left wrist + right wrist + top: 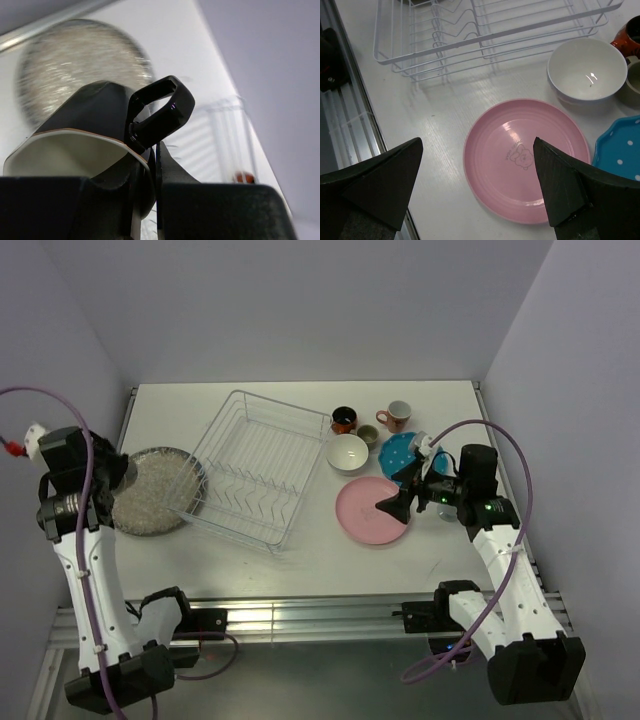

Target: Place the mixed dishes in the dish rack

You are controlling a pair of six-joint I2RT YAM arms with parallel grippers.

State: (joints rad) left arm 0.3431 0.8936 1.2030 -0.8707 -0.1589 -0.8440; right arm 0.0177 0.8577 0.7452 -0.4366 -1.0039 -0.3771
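Dish rack [255, 472] sits mid-table, with the grey speckled plate [150, 492] just beside its 9 o'clock side, the pink plate [372, 510] at its 4 o'clock, and the teal dotted plate [405, 452] and white bowl [347, 453] at its 3 o'clock. Right gripper [477, 150] is spread wide over the pink plate, gripping nothing. Left gripper [149, 167] is clamped on the wall of a black mug [90, 110] (angular handle, pale inside) near the speckled plate; dark-red mug [344, 420], grey-beige mug [368, 436] and pink mug [397, 416] cluster at the rack's 2 o'clock.
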